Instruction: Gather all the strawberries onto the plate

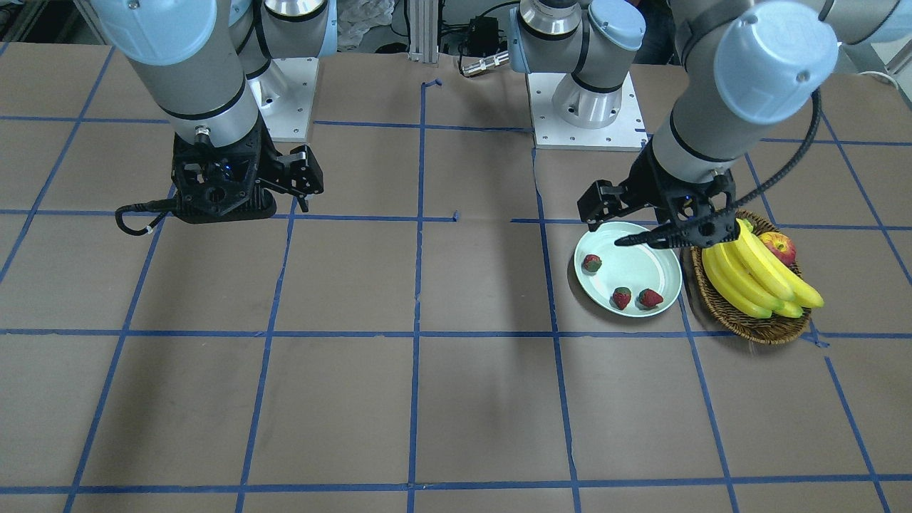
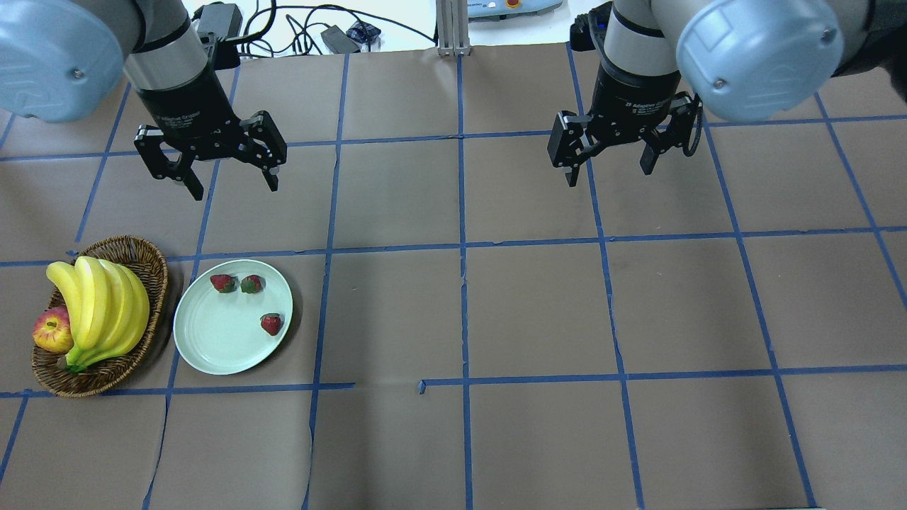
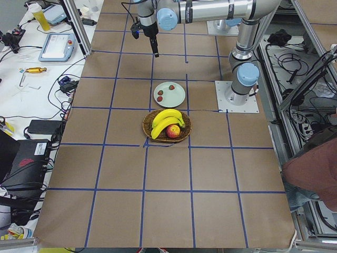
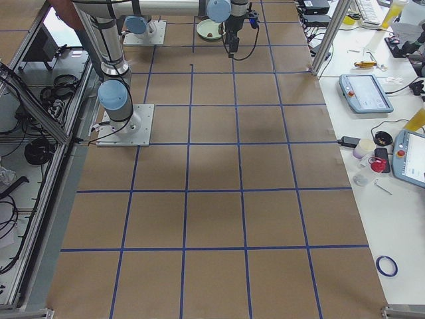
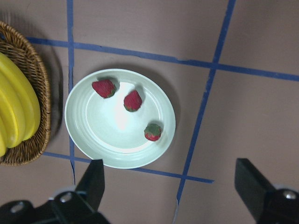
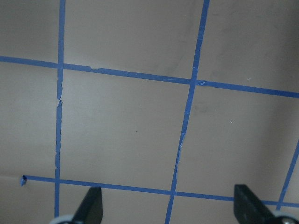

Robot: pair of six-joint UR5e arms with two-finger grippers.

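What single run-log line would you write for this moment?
strawberries: three on plate | left gripper: open, empty | right gripper: open, empty | task: looks done

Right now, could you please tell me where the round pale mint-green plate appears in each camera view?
Front-facing: the round pale mint-green plate lies right of centre.
Overhead: plate at lower left.
Exterior left: plate at upper middle.
Exterior right: plate at top edge, partly hidden.
Left wrist: plate left of centre.
Right wrist: not in view.
Landmark: the brown wicker basket beside it, in four views.

A wicker basket (image 2: 157, 280) holds bananas (image 2: 99, 304) and an apple (image 2: 51, 331) on the taped table (image 2: 538, 312).
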